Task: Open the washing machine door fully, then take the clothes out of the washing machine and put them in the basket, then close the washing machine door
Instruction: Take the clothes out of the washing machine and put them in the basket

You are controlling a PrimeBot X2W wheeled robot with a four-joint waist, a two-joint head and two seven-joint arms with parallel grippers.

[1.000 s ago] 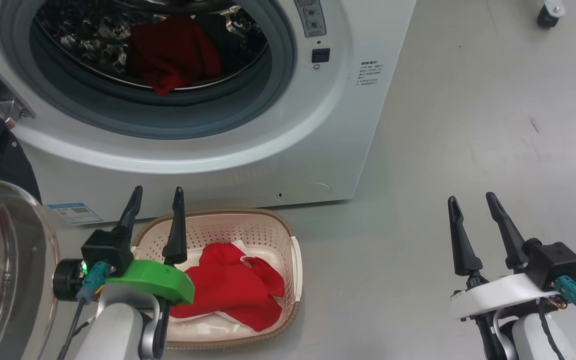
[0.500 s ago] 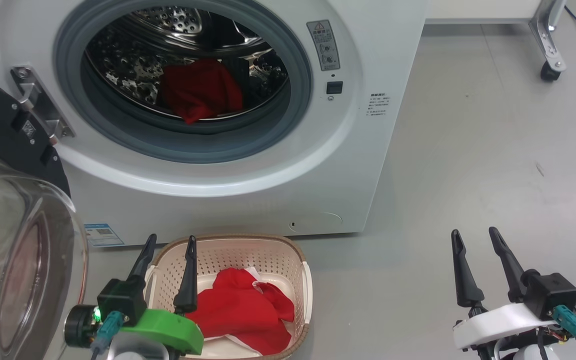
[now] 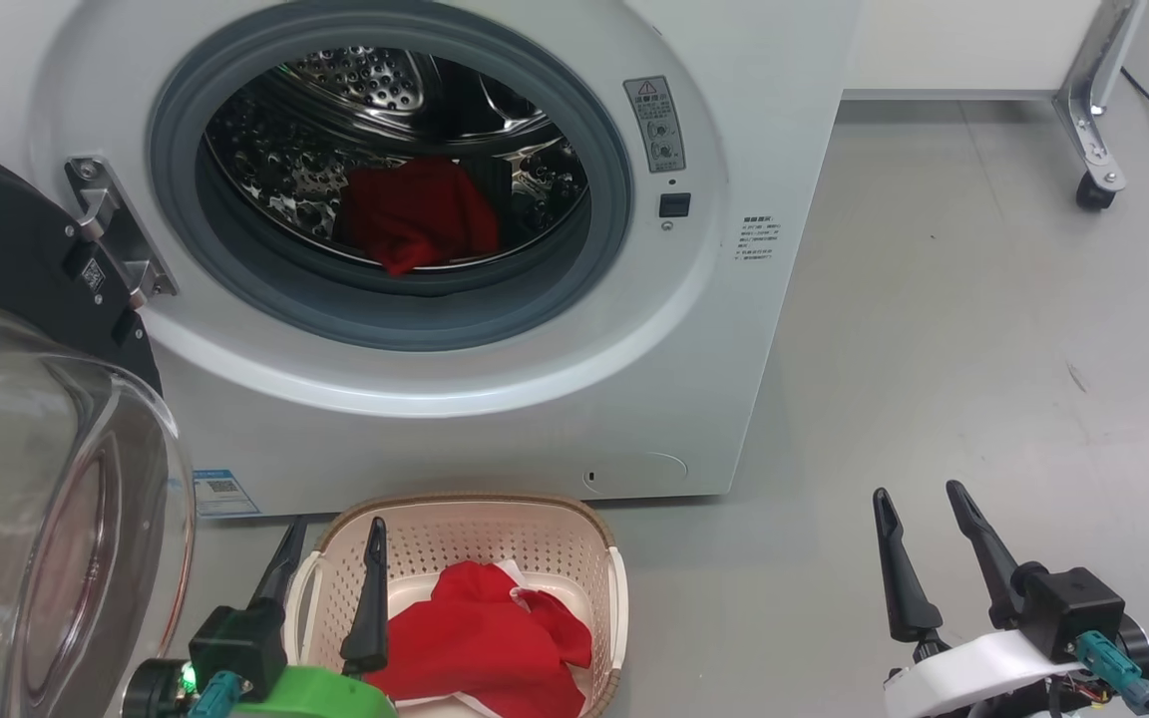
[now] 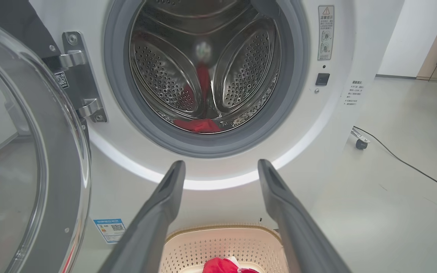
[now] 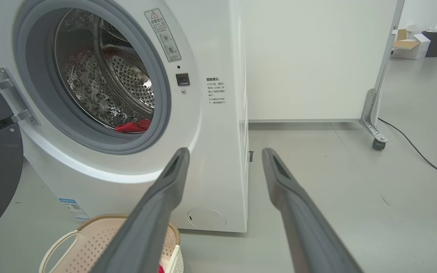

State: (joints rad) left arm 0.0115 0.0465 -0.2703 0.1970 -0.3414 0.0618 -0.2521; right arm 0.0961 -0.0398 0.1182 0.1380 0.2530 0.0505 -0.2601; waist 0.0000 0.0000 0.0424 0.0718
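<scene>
Clothes [image 3: 480, 638] of red fabric lie in the basket [image 3: 475, 502], just right of and below the left end effector [image 3: 335, 534], whose two dark fingers stand spread apart, grasping nothing, over the basket's left rim. A second red piece [image 3: 420, 214] rests in the drum of the washing machine [image 3: 495, 399], ahead of and above that end effector. The washing machine door [image 3: 36, 449] hangs swung open to its left. The right end effector [image 3: 918, 494], likewise released and empty, hovers over the floor [image 3: 983, 349], well right of the basket.
</scene>
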